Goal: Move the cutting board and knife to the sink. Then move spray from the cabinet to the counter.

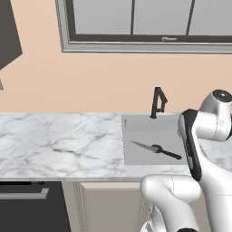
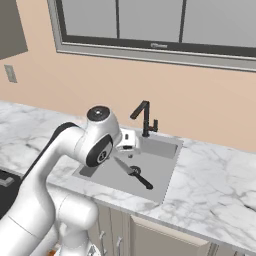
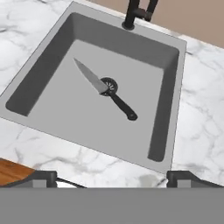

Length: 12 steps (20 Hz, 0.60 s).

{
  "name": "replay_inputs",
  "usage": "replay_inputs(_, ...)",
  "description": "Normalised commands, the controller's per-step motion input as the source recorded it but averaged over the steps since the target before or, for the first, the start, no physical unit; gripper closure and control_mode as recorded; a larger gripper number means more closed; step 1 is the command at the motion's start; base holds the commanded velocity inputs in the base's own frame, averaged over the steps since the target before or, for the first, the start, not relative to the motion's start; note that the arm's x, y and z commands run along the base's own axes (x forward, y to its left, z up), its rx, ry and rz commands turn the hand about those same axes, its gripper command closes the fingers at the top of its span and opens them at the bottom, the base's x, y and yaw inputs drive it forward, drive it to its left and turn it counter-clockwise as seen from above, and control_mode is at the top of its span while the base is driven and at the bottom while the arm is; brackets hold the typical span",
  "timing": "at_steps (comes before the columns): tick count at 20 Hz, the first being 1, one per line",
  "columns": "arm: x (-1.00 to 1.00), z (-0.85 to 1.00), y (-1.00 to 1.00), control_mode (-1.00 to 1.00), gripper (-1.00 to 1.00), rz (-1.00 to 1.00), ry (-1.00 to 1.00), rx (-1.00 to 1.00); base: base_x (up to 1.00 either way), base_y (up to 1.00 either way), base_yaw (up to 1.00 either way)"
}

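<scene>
The knife (image 3: 104, 89) lay flat in the sink (image 3: 52, 65), across the drain, its long axis diagonal: blade tip toward the basin's back-left corner, black handle front-right. The hand (image 3: 111, 177) hovered above, fingers spread, empty.

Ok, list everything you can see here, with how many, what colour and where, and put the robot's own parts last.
knife: one, black handle and silver-grey blade, flat on the sink floor, lying across the drain hole.
sink: one, grey basin recessed in the counter.
faucet: one, thin and black, at the sink's back edge.
counter: one, white marble with grey veins, around the sink.
floor: one, reddish-brown wood, a bit shows past the counter's front edge in the hand view.
window: one, grey-framed, on the wall above the sink.
gripper: one, dark fingertips, open, above the sink's front rim.
</scene>
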Motion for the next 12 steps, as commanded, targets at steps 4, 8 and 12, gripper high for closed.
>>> replay_inputs(4,-0.1,0.26,0.02,1.0,-1.0,-0.07,-0.01,0.02,-0.38,0.02,-0.01)
replay_inputs(8,0.0,0.0,0.0,1.0,-1.0,0.0,0.0,0.0,-1.0,0.24,-0.08)
replay_inputs(12,0.0,0.0,0.0,1.0,-1.0,0.0,0.0,0.0,-1.0,0.67,-0.02)
